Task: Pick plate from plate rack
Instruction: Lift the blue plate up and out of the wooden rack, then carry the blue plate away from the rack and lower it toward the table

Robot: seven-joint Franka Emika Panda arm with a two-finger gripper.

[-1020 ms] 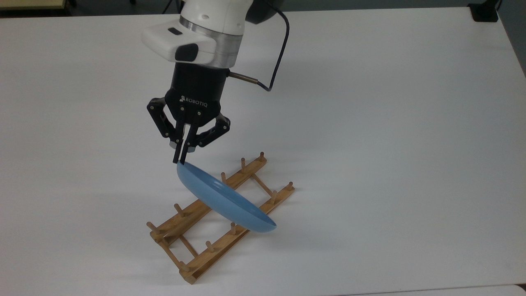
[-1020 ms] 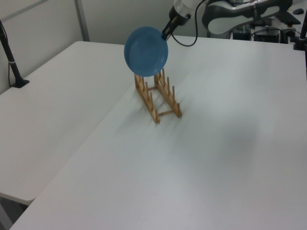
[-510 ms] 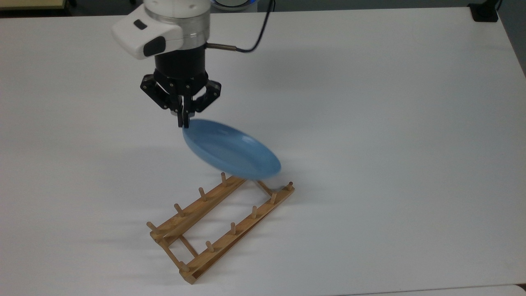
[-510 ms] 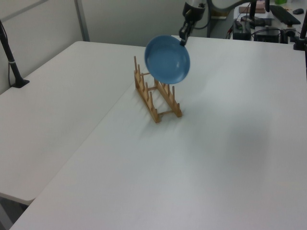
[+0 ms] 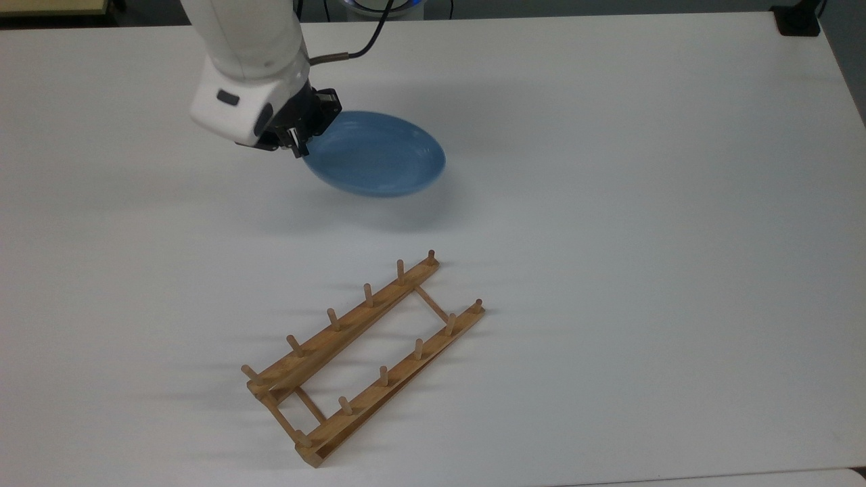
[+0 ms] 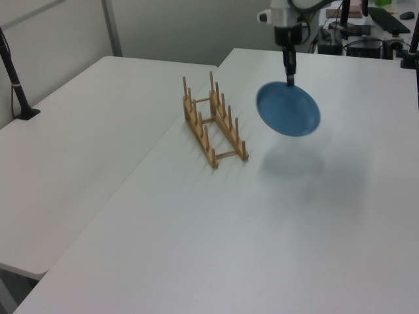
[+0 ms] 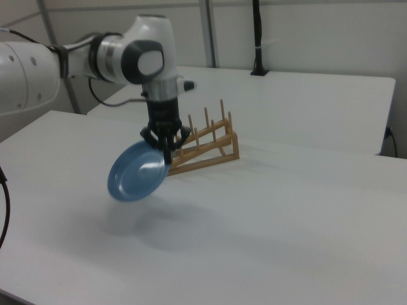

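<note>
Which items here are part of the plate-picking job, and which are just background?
Job:
- plate, gripped at its rim
- plate rack, no longer holding it
- end effector

Background:
- white table
- black pole
- desk clutter

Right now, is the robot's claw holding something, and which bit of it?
Yes. The gripper is pinching the blue plate by its rim, at the top edge, so the plate hangs in the air away from the plate rack.

**Room and furnishings**

White matte worktop (image 6: 196,248), two slabs butted along a seam. Pale wall panels (image 7: 305,32) behind, grey uprights between. Black clamped post (image 6: 16,85) at far edge. Cluttered desk (image 6: 366,39) beyond. Even, diffuse lighting.
</note>
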